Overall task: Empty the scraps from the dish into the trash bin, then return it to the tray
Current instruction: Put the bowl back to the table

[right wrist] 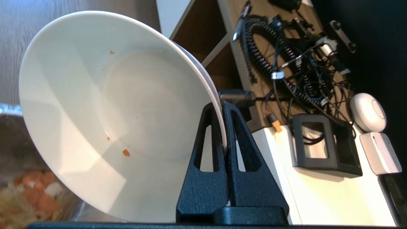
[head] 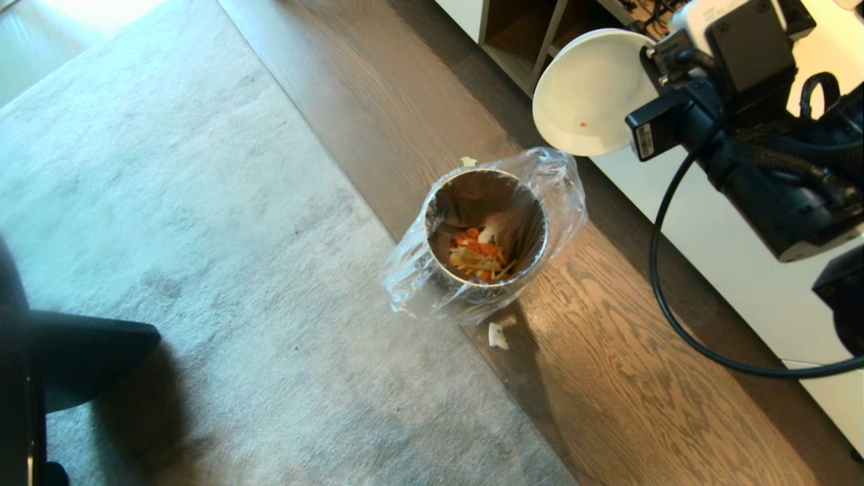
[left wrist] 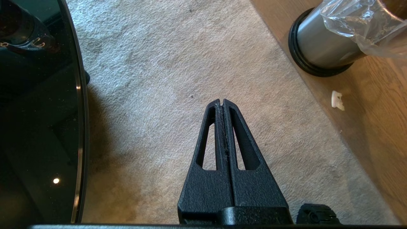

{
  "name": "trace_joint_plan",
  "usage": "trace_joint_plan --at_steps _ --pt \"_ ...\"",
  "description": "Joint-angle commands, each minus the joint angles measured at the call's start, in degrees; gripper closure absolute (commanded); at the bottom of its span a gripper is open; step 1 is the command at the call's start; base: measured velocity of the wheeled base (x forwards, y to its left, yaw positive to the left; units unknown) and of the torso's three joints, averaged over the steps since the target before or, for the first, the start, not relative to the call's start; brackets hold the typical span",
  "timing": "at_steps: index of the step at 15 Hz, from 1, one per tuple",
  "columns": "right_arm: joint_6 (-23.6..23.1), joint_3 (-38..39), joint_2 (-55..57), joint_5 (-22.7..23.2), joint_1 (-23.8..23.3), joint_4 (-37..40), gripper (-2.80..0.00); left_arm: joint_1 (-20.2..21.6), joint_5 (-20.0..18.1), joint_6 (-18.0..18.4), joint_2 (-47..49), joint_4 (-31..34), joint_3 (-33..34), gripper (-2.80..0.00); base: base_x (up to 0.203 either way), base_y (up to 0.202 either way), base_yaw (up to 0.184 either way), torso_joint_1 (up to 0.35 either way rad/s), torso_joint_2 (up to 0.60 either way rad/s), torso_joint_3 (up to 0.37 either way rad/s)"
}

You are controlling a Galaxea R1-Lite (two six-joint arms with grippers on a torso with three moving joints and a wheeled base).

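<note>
Home-style living room doubling as robot test space. Grey carpet (head: 202,223) covers left and near floor; dark wood-plank floor (head: 641,378) runs along right. White low cabinet (head: 736,270) with open wooden shelf compartments (head: 520,34) at far right. Small steel trash bin (head: 487,236) with clear bag liner stands on wood floor beside carpet edge. Tangle of cables (right wrist: 295,63), connectors, small devices on shelf points to lab setup. Dark glass-topped round table (left wrist: 38,111) at near left.
</note>
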Motion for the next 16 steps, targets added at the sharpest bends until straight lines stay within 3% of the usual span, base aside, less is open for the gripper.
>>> trace_joint_plan --at_steps 1,5,12,16 --pt "-1.69 3.22 0.44 -0.13 -1.02 -0.31 0.00 0.00 0.04 0.01 -0.02 -0.02 0.00 0.00 0.000 0.000 0.000 0.000 0.00 0.000" --pt "-3.51 5.11 1.71 -0.04 -6.38 3.25 0.00 0.00 0.04 -0.08 -0.02 -0.02 0.00 0.00 0.000 0.000 0.000 0.000 0.00 0.000" --pt "-3.38 17.30 -8.47 0.10 -16.68 21.32 0.00 0.00 0.04 0.01 -0.02 -0.02 0.00 0.00 0.000 0.000 0.000 0.000 0.00 0.000" --pt "-0.95 27.33 -15.56 0.19 -18.40 28.53 0.00 0.00 0.04 0.01 -0.02 -0.02 0.00 0.00 0.000 0.000 0.000 0.000 0.00 0.000"
